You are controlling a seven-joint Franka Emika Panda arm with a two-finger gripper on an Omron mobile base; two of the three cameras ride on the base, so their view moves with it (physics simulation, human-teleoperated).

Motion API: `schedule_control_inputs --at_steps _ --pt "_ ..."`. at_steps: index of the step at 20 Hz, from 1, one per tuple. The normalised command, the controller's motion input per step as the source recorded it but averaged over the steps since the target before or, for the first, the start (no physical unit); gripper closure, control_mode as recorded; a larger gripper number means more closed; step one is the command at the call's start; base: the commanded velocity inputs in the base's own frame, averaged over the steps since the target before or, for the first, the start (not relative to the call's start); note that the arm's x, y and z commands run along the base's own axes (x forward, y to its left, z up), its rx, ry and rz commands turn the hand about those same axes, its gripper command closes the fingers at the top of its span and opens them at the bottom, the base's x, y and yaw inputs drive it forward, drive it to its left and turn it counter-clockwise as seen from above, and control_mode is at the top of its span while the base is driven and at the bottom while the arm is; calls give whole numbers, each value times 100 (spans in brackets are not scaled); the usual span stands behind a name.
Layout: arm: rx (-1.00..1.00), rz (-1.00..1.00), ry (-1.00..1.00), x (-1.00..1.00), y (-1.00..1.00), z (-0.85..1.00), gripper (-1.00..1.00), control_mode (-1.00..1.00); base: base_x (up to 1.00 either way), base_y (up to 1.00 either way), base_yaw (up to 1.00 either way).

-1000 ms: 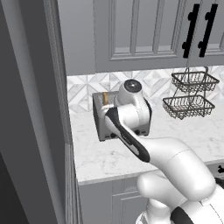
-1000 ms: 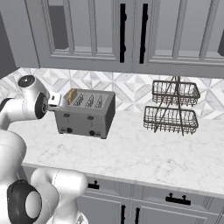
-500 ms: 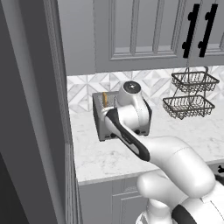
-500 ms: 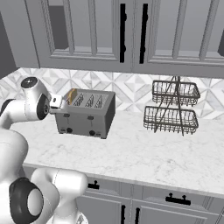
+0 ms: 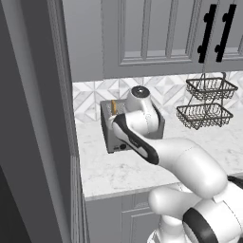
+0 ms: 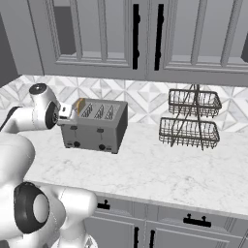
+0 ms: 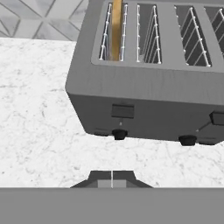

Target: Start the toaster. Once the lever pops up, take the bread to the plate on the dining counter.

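Four slots on the toaster (image 7: 148, 74), bread (image 7: 116, 28) in the upper-left one. Jaws (image 7: 112, 178) pinched shut, holding nothing, bottom center above the tabletop (image 7: 39, 127). Next I'd guess: push that left lever (image 7: 122, 110) down.

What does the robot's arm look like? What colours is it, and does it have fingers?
The arm is smooth, rounded and glossy white, with dark grey-black bands and round caps at its joints. The gripper ends in two small dark fingers, flat and wedge-shaped. No cables show on it, only small light markings.
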Motion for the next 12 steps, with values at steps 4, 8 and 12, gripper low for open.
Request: schedule_control_inputs --at_steps 4,8,12 --pt "0 0 4 14 0 -17 100 -100 0 0 0" --pt "0 0 2 6 0 -20 100 -100 0 0 0" --pt "0 0 0 7 0 -13 100 -100 0 0 0"
